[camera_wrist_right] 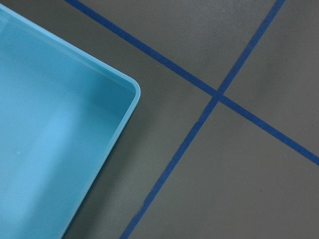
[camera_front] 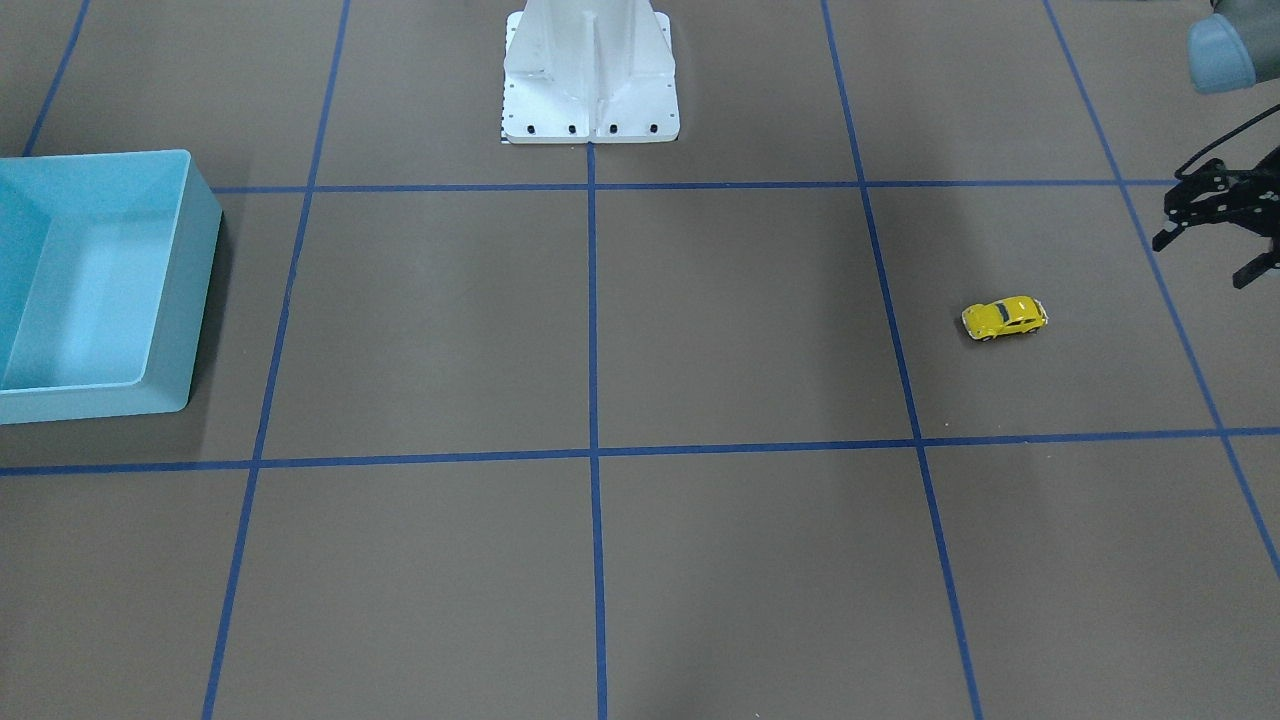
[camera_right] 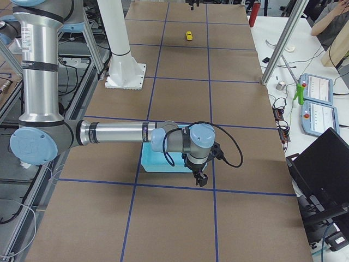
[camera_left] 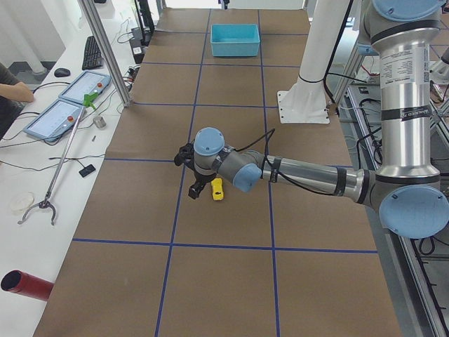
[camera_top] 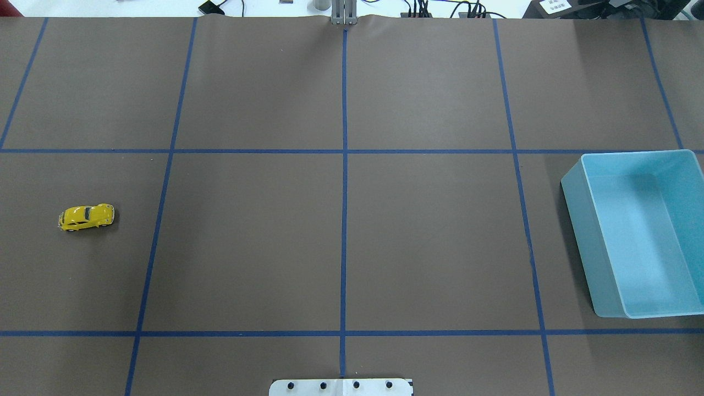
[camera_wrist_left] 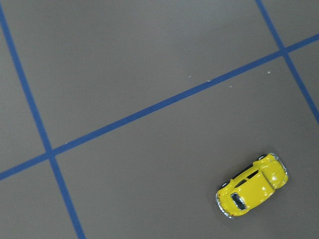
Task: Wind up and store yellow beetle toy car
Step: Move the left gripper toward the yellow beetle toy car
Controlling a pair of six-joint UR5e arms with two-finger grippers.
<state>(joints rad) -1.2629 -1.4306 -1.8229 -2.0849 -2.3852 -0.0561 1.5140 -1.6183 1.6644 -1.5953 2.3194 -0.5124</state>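
Note:
The yellow beetle toy car [camera_front: 1004, 318] stands on its wheels on the brown table mat, on the robot's left side. It also shows in the overhead view [camera_top: 87, 216], the left side view [camera_left: 217, 189], far off in the right side view [camera_right: 188, 35], and the left wrist view [camera_wrist_left: 252, 185]. My left gripper [camera_front: 1208, 258] hovers above and beside the car, apart from it, open and empty. The light blue bin [camera_top: 577, 231] is empty on the robot's right side. My right gripper [camera_right: 199, 176] hangs by the bin's corner [camera_wrist_right: 130, 94]. It is open.
Blue tape lines divide the mat into squares. The white arm pedestal [camera_front: 590, 80] stands at the robot's edge of the table. Operator tablets, a grabber stick and cables lie beyond the mat's far edge [camera_left: 66, 112].

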